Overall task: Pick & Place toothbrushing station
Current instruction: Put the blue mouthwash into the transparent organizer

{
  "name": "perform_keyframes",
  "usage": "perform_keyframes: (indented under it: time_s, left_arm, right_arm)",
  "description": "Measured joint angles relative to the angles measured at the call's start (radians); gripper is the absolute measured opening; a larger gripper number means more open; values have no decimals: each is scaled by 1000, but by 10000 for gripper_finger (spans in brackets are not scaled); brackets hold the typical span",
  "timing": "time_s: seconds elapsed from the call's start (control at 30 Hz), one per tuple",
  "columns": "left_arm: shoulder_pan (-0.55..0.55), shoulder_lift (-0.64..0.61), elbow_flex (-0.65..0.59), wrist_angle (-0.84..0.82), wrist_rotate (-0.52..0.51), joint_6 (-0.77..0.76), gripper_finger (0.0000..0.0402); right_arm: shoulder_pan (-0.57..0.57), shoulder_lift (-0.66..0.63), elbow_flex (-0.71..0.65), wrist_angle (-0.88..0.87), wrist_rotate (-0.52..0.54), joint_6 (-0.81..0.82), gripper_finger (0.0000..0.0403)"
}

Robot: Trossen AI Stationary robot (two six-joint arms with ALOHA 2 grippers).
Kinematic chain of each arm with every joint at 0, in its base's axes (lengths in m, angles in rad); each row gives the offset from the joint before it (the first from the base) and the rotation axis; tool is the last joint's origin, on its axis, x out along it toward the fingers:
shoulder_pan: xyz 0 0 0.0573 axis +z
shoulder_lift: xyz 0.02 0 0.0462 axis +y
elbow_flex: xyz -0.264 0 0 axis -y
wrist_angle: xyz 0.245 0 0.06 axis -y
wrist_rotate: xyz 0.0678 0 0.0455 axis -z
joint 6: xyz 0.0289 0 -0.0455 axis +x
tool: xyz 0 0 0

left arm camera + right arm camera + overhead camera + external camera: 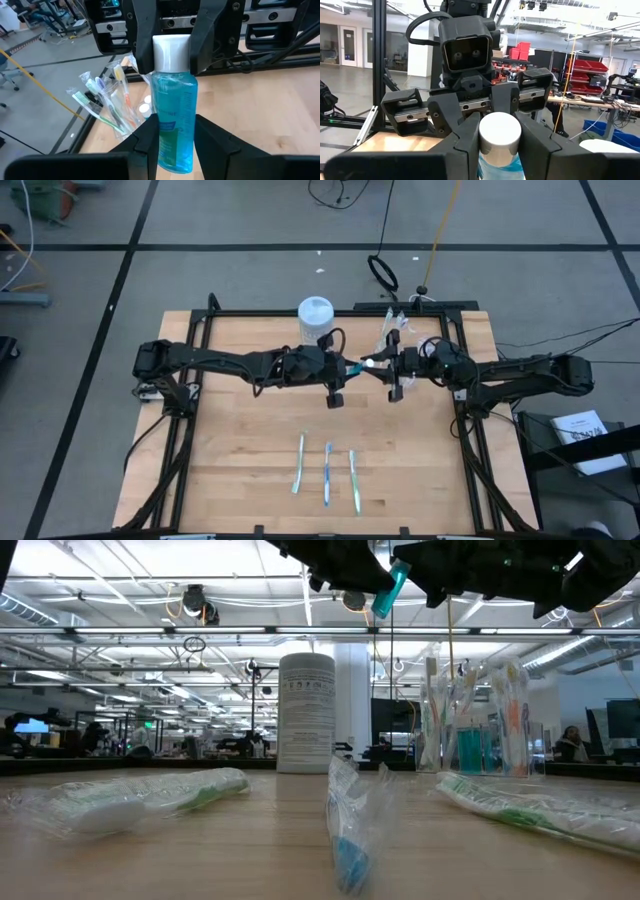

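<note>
A small teal bottle (pixel 174 112) with a white cap (pixel 171 52) hangs high over the middle of the table, between my two grippers. My left gripper (pixel 175 132) is shut on its body; my right gripper (pixel 500 137) faces it and is shut on the cap. In the high view they meet at the bottle (pixel 360 366). The clear cup (pixel 392 330) with several toothbrushes stands at the far edge, on its base. Three wrapped toothbrushes (pixel 327 473) lie flat near the front. My left gripper pinches the bottle's teal body (pixel 176 142) between its two fingers, at the end away from the cap. The fingers come from the table's left, nearly level, and lie along the bottle. The bottle is lifted clear of the table. My right gripper pinches the white cap (pixel 500 131) between its two fingers, one on each side. The fingers come from the table's right, roughly level, in line with the bottle. The cap's flat end faces my wrist.
A tall white canister (pixel 315 315) stands at the far edge, left of the cup. A black frame (pixel 205 330) runs around the wooden table. Bare wood lies between the arms and the three wrapped brushes (pixel 345 830).
</note>
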Motion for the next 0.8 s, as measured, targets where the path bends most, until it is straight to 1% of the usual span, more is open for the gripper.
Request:
perform_keyframes:
  time_s: [0.07,0.13,0.2,0.27,0.37,0.47,0.53,0.6,0.7,0.8]
  left_arm:
    - [4,0,0,-3,0,19,110]
    - [8,0,0,-3,0,33,125]
    - [13,0,0,0,0,40,149]
    - [13,0,1,11,-10,39,177]
    - [8,-9,2,0,-91,42,214]
    - [-3,-43,2,-21,-202,57,236]
    - [-3,-81,2,-41,-270,72,243]
    - [4,-118,2,-80,-312,74,245]
    - [24,-182,1,-125,-315,110,242]
    - [57,-261,1,-136,-308,213,238]
  right_arm:
    - [0,0,0,-2,1,0,94]
    - [0,0,0,-4,5,1,94]
    - [0,1,0,-10,23,4,94]
    - [0,3,-1,-42,63,4,94]
    - [0,-14,-1,-115,178,-22,94]
    - [0,-54,-1,-208,327,-37,94]
    - [0,-93,0,-280,402,-35,94]
    - [0,-139,20,-378,448,-1,94]
    - [10,-178,66,-477,506,76,94]
    - [32,-163,81,-462,500,149,94]
